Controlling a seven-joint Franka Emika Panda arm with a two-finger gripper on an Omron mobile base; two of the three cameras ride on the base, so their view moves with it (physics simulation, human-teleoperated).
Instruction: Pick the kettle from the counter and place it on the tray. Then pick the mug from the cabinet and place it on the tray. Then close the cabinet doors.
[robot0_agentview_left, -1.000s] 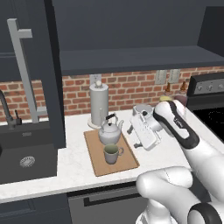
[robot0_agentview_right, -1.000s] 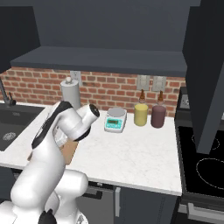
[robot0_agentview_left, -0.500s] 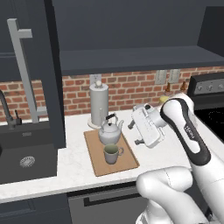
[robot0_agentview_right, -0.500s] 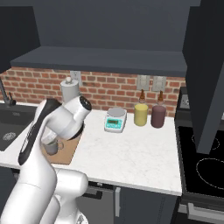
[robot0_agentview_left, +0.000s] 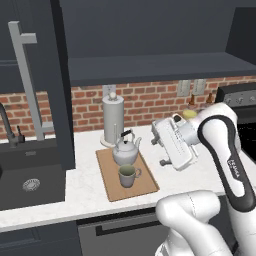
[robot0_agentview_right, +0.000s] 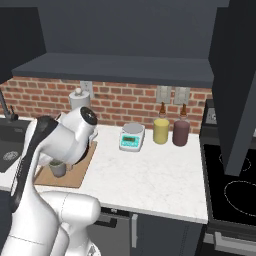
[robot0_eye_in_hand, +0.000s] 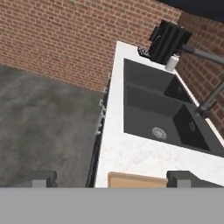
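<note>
The silver kettle (robot0_agentview_left: 125, 149) and the grey-beige mug (robot0_agentview_left: 128, 175) both stand on the wooden tray (robot0_agentview_left: 142, 186), kettle behind mug. My gripper (robot0_agentview_left: 157, 151) hovers just right of the kettle, pointing left, open and empty. In the hand view its fingertips (robot0_eye_in_hand: 40, 178) are spread wide over the tray's edge (robot0_eye_in_hand: 131, 180), looking along the counter (robot0_eye_in_hand: 127, 153). The left cabinet door (robot0_agentview_left: 35, 85) hangs open with its bar handle (robot0_agentview_left: 26, 75); the right door (robot0_agentview_right: 235, 85) is open too. The mug (robot0_agentview_right: 57, 169) peeks out beside my arm.
A tall paper-towel holder (robot0_agentview_left: 112, 120) stands behind the tray. The dark sink (robot0_agentview_left: 30, 180) with its faucet (robot0_eye_in_hand: 210, 99) lies left. A white scale (robot0_agentview_right: 132, 137), yellow jar (robot0_agentview_right: 161, 131) and dark-red jar (robot0_agentview_right: 180, 133) sit by the brick wall; the stove (robot0_agentview_right: 235, 185) is at right.
The arm's forearm has swung back while the hand stays near the kettle's right side. The gripper remains open; kettle and mug have not moved.
</note>
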